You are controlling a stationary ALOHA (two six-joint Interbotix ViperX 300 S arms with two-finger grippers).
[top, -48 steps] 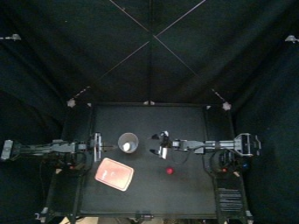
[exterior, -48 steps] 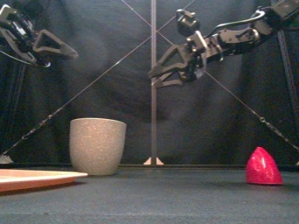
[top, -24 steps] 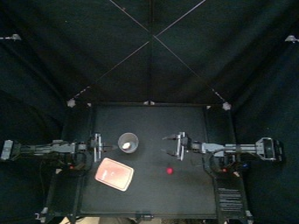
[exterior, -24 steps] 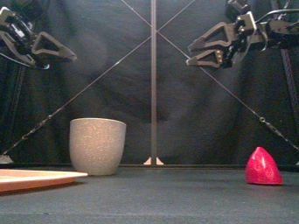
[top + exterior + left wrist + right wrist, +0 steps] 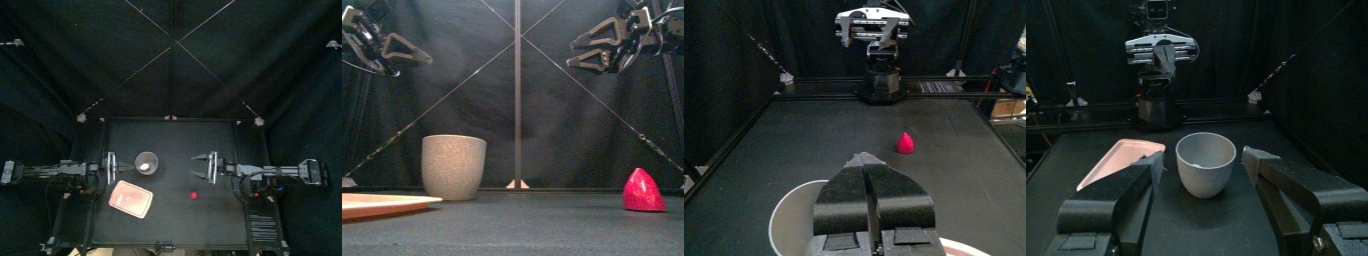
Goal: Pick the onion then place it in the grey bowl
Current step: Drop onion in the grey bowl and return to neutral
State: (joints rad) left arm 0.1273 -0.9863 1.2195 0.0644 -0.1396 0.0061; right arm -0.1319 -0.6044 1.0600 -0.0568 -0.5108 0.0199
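Onion (image 5: 644, 189) question from me: it's that little white thing inside the grey cup (image 5: 454, 166). How's it gonna handle?

Reply: Looks like a light, hard plastic toy, probably a bit slick. I'd pinch across the fat part or it'll squirt out. Right gripper (image 5: 572, 54) hangs high up, right of the cup, fingers spread wide, nothing in them. Left gripper (image 5: 869, 160) rests up on the cup's left, fingers pressed together.

Me: Anything you can't make out?

Reply: Onion's far side and what its base is like. Pink tray (image 5: 382, 203), left-front of the cup, is cut off from table height. The cup's inside bottom is hidden too.
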